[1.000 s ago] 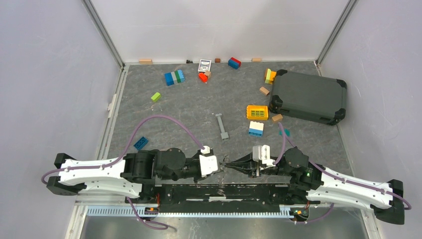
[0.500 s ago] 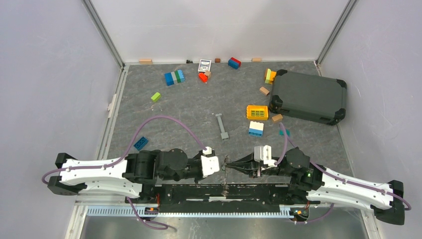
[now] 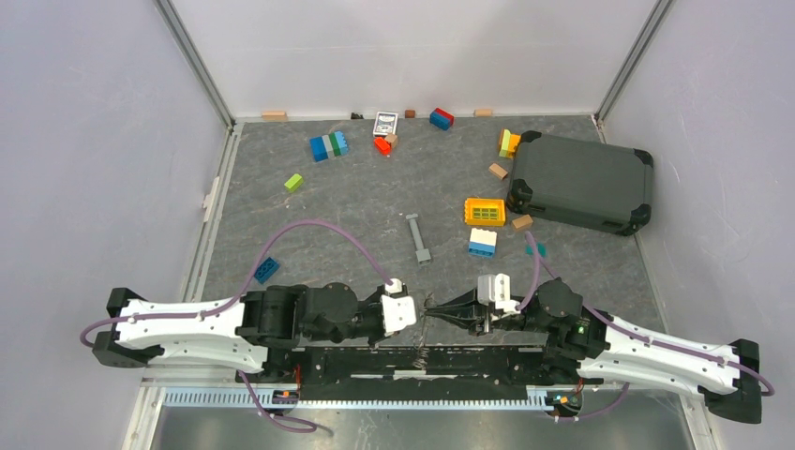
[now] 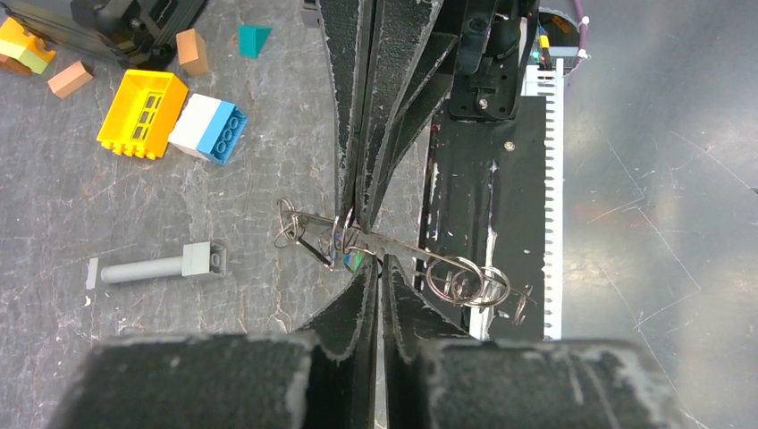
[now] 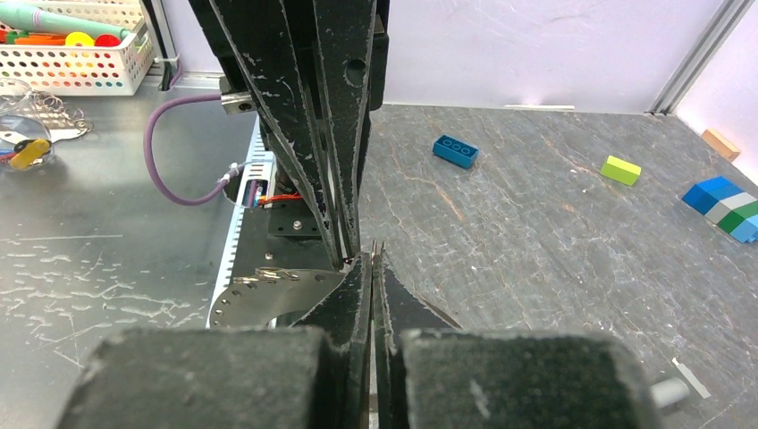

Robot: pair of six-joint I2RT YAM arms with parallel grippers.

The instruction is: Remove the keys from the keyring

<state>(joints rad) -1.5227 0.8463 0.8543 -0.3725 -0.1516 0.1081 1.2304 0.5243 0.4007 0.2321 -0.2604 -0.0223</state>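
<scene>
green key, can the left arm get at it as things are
Probably yes: the green key sits among the keys right at the left gripper's shut tips, nothing between, though the right gripper pinches those keys close beside it.

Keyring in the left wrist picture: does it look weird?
Yes. The keyring isn't one neat circle: wire loops bunch at each end with a thin straight strand between, running crosswise past the tips of the left end effector and right end effector. It looks pulled out of shape.

Left pincer [image 4: 380, 265] and right pincer [image 5: 372, 256] are meeting tip to tip at the bench's [image 3: 356, 202] near edge.
The keys [image 4: 350, 257] and keyring [image 4: 460, 281] are hanging between them; a bar [image 3: 418, 238] is lying behind.
</scene>
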